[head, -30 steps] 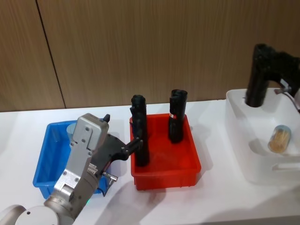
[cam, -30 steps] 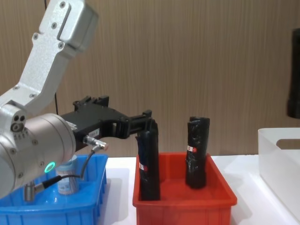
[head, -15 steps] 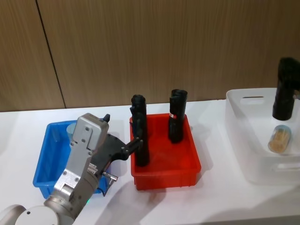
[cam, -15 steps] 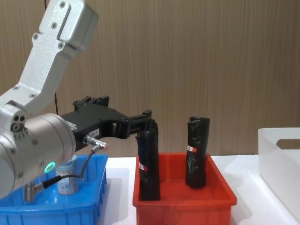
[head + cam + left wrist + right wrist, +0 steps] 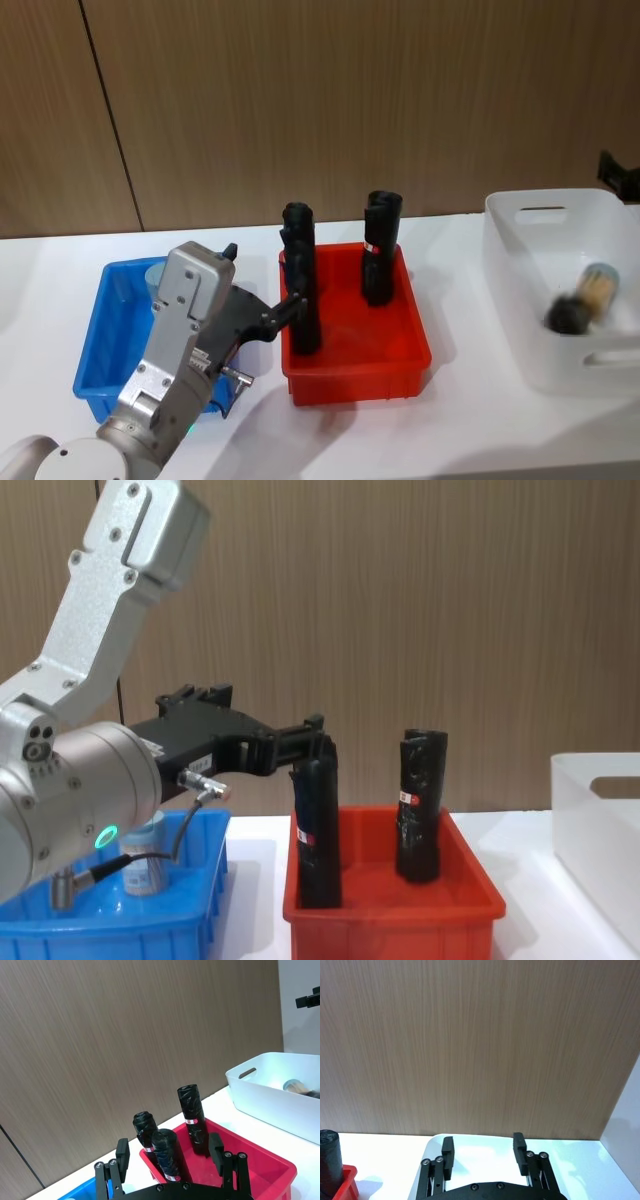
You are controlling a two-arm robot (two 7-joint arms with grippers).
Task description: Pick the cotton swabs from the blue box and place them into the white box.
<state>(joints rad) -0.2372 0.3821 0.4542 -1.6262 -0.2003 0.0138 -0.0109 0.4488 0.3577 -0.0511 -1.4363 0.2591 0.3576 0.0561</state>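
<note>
- One jar of cotton swabs stands upright in the far part of the blue box, to the left of the left pincer, which is the nearer arm by far.
- Left pincer hovers with fingers spread wide and nothing held, pointing right toward the red bin; reaching the jar would likely mean drawing back left and dropping down.
- Black rolls stand upright in the red bin, one just beside the pincer's tips (the chief obstacle to any swing).
- Another jar lies on its side inside the white box at far right.
- Right pincer hangs open and empty, high above the white box, well apart from the blue one.
</note>
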